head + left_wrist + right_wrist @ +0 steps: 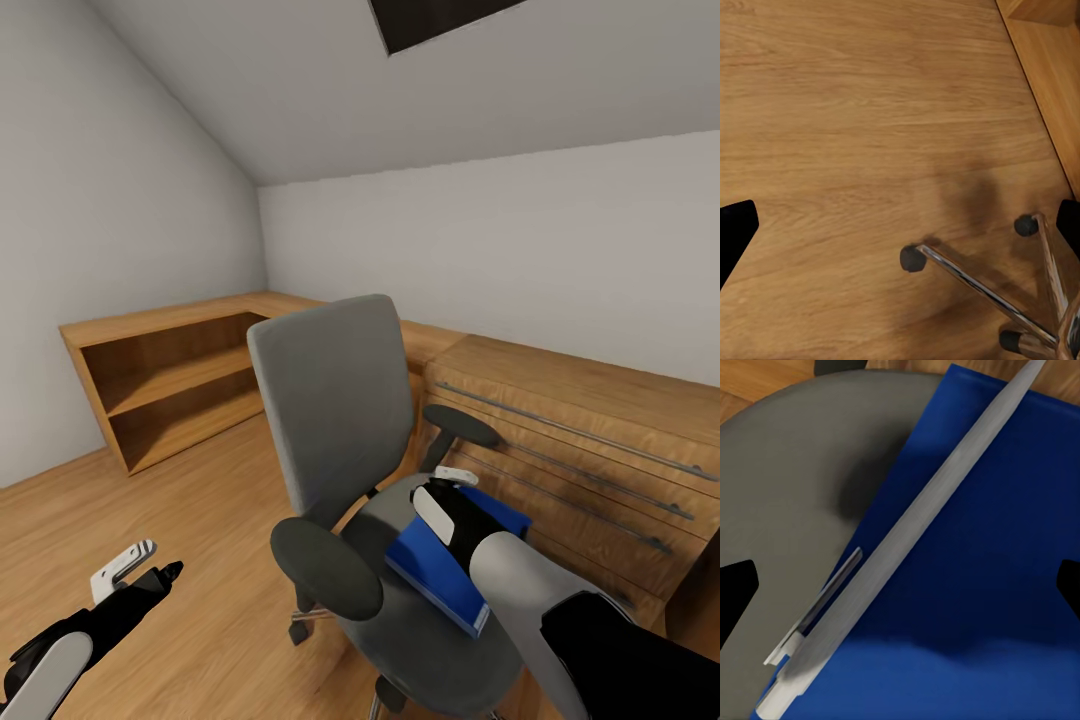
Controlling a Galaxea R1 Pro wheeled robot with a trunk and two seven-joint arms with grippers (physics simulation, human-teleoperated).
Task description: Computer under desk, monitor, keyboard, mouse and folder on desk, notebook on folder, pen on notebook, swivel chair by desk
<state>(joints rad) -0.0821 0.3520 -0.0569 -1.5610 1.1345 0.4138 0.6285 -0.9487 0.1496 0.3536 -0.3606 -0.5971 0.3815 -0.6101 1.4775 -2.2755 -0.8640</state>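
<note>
Folder (pixel 440 580): flat on swivel chair (pixel 340 400) seat, pen (pixel 907 532) lying across it, awaiting transfer. Right tool (pixel 455 478): poised above folder, released, apparently to grasp. Left tool (pixel 140 568): idle low over floor (pixel 855 112), released.

Head view high over swivel chair (pixel 340 440), right wrist close above its seat, left wrist facing floor (pixel 855 112)

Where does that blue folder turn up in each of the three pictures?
Head view: the blue folder lies on the chair seat, low and right of middle, partly under the right arm.
Left wrist view: no folder here, just wooden floor and the chair's chrome legs.
Right wrist view: the folder spreads across the right and bottom, a pale pen lying across it.
Shared landmark: the swivel chair.
</note>
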